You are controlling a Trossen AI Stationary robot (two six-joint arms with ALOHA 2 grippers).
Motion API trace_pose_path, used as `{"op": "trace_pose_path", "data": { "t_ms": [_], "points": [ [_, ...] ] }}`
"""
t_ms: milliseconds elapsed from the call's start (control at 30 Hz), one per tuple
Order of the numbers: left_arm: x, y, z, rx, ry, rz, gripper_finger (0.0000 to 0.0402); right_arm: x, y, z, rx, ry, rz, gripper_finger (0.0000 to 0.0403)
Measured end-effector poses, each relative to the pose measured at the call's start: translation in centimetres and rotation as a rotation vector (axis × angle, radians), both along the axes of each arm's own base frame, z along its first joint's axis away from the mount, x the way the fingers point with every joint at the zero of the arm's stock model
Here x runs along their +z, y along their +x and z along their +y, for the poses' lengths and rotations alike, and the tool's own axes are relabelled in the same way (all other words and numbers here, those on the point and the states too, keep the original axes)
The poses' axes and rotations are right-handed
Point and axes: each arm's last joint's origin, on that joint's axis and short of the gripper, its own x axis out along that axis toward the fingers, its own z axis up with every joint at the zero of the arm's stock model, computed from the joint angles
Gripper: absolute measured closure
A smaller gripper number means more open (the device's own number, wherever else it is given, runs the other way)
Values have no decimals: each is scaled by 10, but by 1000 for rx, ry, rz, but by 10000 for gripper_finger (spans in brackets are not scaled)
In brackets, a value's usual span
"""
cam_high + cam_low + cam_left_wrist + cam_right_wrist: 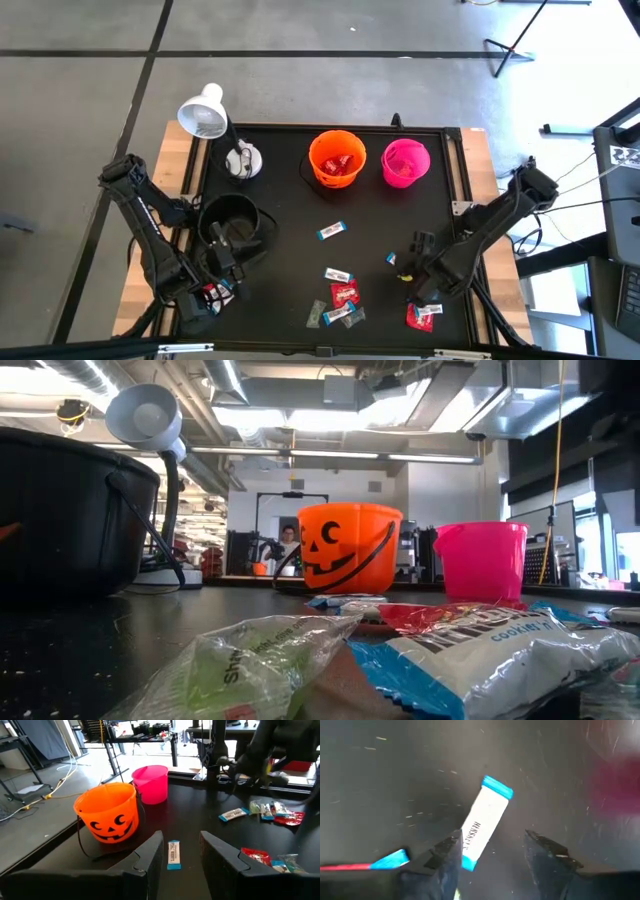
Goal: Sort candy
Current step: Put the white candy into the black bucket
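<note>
Candy (pixel 485 822), long axis diagonal, lying flat

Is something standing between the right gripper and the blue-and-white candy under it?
Nothing visible. The right gripper hangs above the blue-and-white candy with open fingers, and another wrapper lies near the candy, not in between.

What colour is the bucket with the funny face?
Orange bucket with a black pumpkin face, clearest in the left wrist view.

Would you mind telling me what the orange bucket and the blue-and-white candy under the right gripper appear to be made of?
The orange bucket looks like smooth moulded plastic: glossy, uniform walls with a printed black face. The blue-and-white candy seems wrapped in thin printed film, probably plastic, with crimped blue ends. The right gripper hovers open above it.
</note>
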Motion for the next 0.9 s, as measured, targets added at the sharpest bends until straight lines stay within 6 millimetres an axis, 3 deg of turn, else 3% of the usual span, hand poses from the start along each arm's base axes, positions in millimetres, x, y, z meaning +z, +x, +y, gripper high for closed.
{"op": "trace_pose_path", "data": {
  "t_ms": [267,400,633,900],
  "points": [
    [0,1,-1,-2,-17,-7,284,-53,-3,-27,-153,128,64,158],
    [0,1,-1,-6,-18,1,284,-68,-1,-30,-171,254,1,158],
    [0,1,-2,-6,-19,-2,284,-69,-3,-30,-167,277,-12,158],
    [0,3,0,2,-21,-5,284,-45,-9,-35,-168,326,-110,158]
  ]
}}
